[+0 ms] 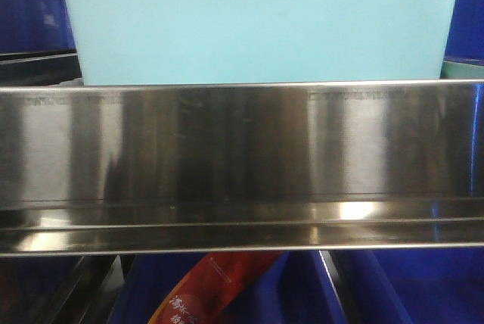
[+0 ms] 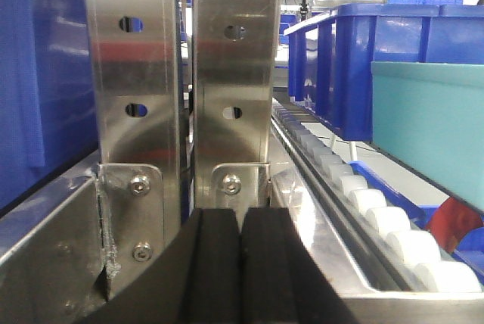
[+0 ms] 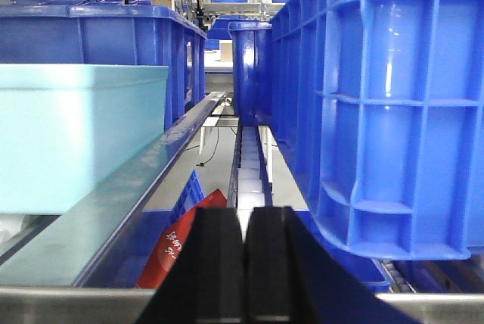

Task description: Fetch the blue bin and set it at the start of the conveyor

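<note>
The blue bin (image 1: 257, 25), a light turquoise tub, stands on a shelf just behind a shiny steel rail (image 1: 242, 165). It shows at the right edge of the left wrist view (image 2: 435, 127) and at the left of the right wrist view (image 3: 79, 135). My left gripper (image 2: 241, 263) is shut and empty, in front of two steel uprights (image 2: 132, 74), left of the bin. My right gripper (image 3: 244, 263) is shut and empty, in the gap between the bin and a dark blue ribbed crate (image 3: 386, 104). The conveyor start is out of view.
Dark blue crates (image 2: 363, 59) stand behind and beside the bin. White rollers (image 2: 378, 218) run along the shelf lane. A red packet (image 1: 212, 286) lies in a blue crate on the level below; it also shows in the right wrist view (image 3: 185, 244).
</note>
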Action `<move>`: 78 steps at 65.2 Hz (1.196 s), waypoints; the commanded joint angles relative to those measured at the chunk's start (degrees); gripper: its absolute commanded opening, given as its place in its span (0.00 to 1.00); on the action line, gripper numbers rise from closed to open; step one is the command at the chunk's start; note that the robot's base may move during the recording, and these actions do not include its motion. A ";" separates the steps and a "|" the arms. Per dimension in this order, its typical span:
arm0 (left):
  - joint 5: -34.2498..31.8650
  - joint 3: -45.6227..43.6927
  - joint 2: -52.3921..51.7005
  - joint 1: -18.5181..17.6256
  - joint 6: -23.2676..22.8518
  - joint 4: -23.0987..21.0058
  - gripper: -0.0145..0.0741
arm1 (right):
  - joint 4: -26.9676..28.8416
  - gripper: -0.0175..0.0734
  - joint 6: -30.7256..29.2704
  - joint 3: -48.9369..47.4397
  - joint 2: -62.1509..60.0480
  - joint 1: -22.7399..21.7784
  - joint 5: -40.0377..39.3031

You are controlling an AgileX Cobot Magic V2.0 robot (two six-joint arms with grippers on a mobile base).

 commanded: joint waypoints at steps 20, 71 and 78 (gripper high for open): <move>-1.02 -0.14 -0.33 0.30 0.12 -0.34 0.04 | 0.05 0.01 -0.34 -0.04 -0.19 0.07 -1.37; -3.73 -6.67 -0.33 0.30 0.12 -0.34 0.04 | 2.11 0.01 -0.24 -7.57 -0.19 0.07 -2.26; 7.01 -15.68 -0.33 0.30 0.12 0.42 0.06 | 2.11 0.02 -0.24 -18.19 -0.08 0.07 10.57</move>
